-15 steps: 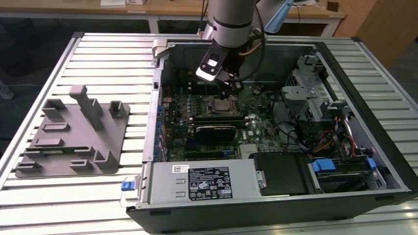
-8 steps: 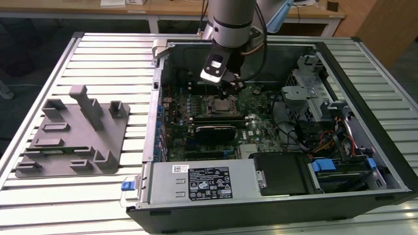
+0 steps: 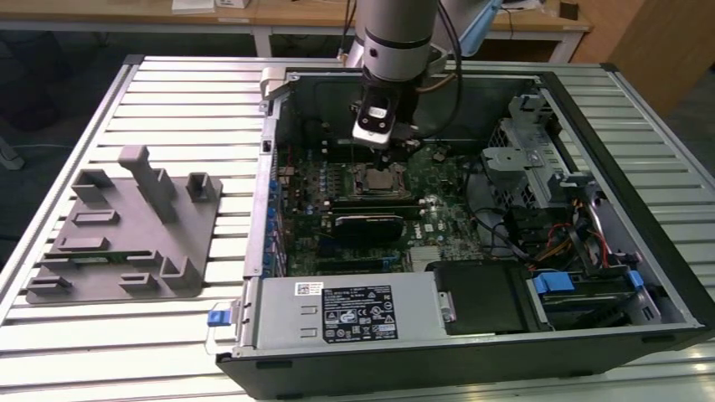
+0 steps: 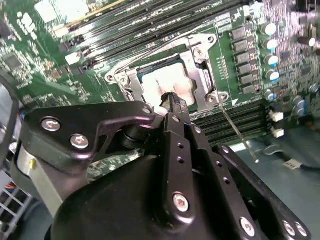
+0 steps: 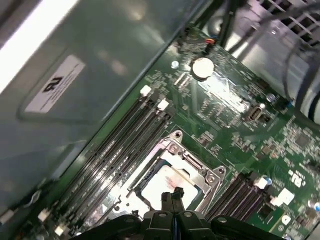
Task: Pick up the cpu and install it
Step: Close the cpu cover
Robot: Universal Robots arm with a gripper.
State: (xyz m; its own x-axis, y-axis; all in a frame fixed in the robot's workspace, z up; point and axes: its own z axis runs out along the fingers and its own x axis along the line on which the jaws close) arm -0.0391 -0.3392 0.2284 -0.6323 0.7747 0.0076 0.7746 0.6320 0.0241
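- Pressed together, the pincer point(image 5: 171, 196) hangs tip-down inside the open computer case point(image 3: 447, 368). Its two thin fingers point(image 5: 166, 201) are closed against each other, with nothing between them that I can make out.
- Right under those tips lies the cpu point(image 5: 162, 182), flat in the socket point(image 5: 212, 176) on the green board point(image 3: 447, 219). Its silver top shows in both wrist views, squared up with the metal frame around it.
- Whether the tips touch the cpu or hover just above it I cannot tell (the second wrist view puts them right at its edge).
- By my reckoning the picking up is done, and the placing too: the cpu is in its seat, not in the pincer.
- A thin wire lever point(image 4: 238, 134) sticks out beside the socket. That suggests to me the clamp is not locked down yet, so that part seems left.
- Well apart, on the exterior view's left, the grey tray point(image 3: 123, 243) sits on the slatted table point(image 3: 167, 109).
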